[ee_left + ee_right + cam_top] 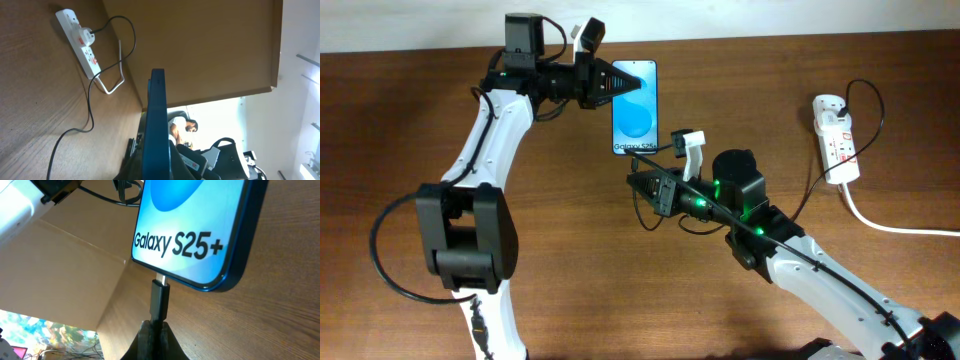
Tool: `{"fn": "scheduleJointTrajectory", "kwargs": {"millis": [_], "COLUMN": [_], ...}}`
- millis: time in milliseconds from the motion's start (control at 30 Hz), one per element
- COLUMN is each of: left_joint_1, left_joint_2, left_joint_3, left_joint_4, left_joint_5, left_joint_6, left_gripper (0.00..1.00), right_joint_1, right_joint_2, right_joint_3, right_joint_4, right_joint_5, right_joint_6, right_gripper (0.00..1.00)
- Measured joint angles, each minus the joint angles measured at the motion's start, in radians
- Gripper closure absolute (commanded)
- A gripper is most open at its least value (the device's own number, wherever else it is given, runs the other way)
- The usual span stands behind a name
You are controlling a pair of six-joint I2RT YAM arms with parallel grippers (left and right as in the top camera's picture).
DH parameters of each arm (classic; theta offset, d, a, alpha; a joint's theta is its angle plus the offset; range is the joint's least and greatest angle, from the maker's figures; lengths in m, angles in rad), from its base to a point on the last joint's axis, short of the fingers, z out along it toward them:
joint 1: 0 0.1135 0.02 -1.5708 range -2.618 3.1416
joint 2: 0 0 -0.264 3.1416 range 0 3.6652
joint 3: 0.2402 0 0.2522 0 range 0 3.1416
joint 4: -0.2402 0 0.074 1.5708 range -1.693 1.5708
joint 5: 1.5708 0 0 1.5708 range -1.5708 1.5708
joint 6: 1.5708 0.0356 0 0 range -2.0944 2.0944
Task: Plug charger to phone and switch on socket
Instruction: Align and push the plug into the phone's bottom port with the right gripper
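Observation:
The phone is held up above the table, its blue screen showing "Galaxy S25+". My left gripper is shut on the phone's upper left edge; in the left wrist view the phone is seen edge-on. My right gripper is shut on the charger's black connector, whose metal tip meets the port in the phone's bottom edge. The charger's thin black cable runs to a plug in the white socket, which lies at the far right.
The socket's thick white cord runs off the right edge of the table. The socket also shows in the left wrist view. A brown wall rises behind the table's back edge.

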Motion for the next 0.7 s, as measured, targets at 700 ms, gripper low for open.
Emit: {"fn": "scheduleJointTrajectory", "kwargs": {"millis": [700], "left_joint_1": [-0.006], "left_joint_2": [0.0], "left_joint_3": [0.0], "left_joint_4": [0.004], "left_joint_5": [-0.011], "left_joint_6": [0.0], "left_gripper": [1.0], "right_joint_1": [-0.052], "right_joint_2": [0.0], "right_joint_3": [0.0], "right_joint_4": [-0.003], "right_joint_5": [-0.083], "right_joint_6": [0.017], "right_gripper": [0.96]}}
